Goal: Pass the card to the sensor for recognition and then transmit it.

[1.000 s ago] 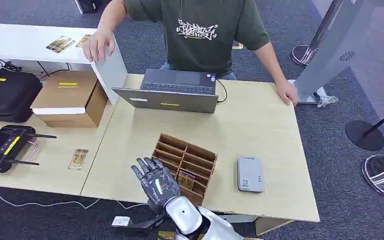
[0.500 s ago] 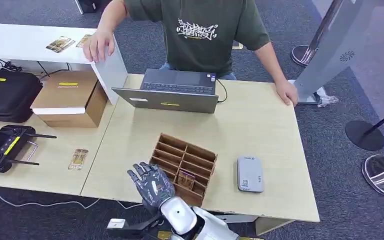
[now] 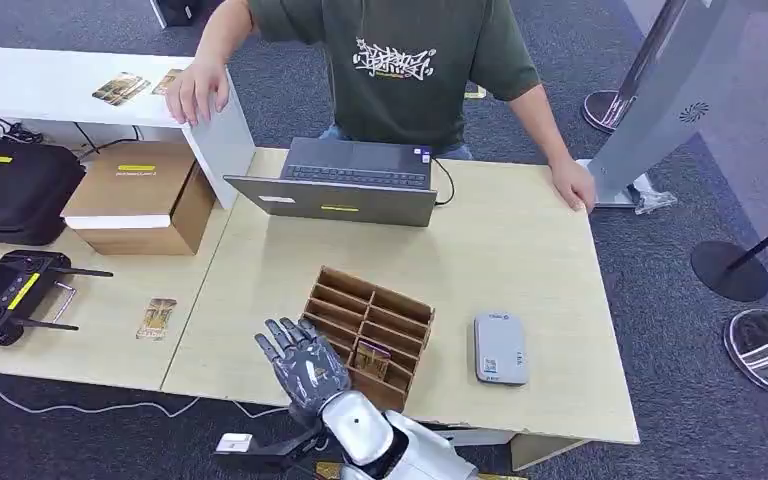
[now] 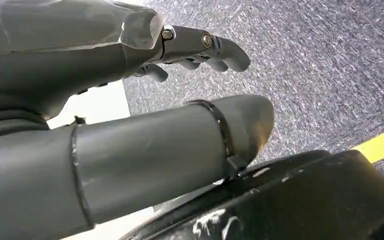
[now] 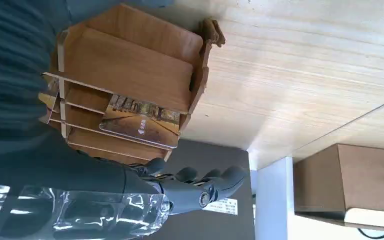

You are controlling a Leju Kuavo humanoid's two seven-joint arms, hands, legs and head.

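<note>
Fingers of the right hand are spread apart and hold nothing; the hand hangs over the counter's front edge, just left of the rack. The left hand, seen in its wrist view, hangs over grey carpet with its fingers loosely apart, empty.

At the far left a black soft case lies near the back, and a black controller with a yellow stripe sits by the front edge. Right of the case stands a brown cardboard box; in front of it a small patterned card lies flat on the pale wood.

The rack is thin brown board, cut into slanted slots, and sits near the front edge at the middle. The card leans in one of its front slots; the right wrist view shows it as a glossy, printed rectangle wedged between dividers.

Behind the rack an open grey laptop sits at the back edge, with a person in a dark green shirt standing behind it, one hand on the back right corner.

Right of the rack, apart from it, lies the sensor, a flat grey rounded rectangle.
</note>
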